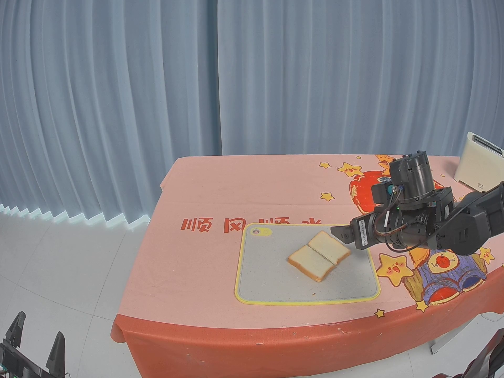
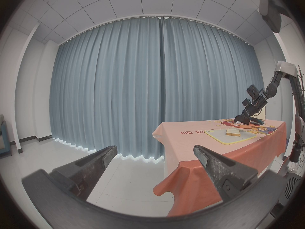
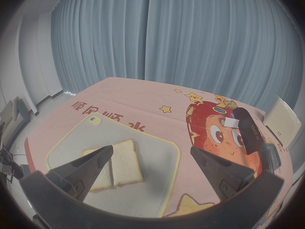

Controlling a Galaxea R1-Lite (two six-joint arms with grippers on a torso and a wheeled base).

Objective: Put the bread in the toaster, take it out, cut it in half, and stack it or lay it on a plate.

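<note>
the pink table (image 1: 210,195) bears a grey cutting board (image 1: 262,282) and, far right, a white toaster (image 1: 480,165). my right gripper (image 1: 336,233) hovers at the board's right edge, spread wide and empty. my left gripper (image 1: 38,327) hangs low off the table, wide too. the bread (image 1: 314,261) lies on the board in two touching halves.

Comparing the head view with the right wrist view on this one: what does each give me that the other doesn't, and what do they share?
Head view adds: the left claw, open, down off the table's near left corner, and the right arm seen from outside.
Right wrist view adds: a dark handle-like object with a white label, lying on the table near the toaster.
Shared: two bread halves side by side on the cutting board, the toaster, the open right claw, the curtain.
</note>
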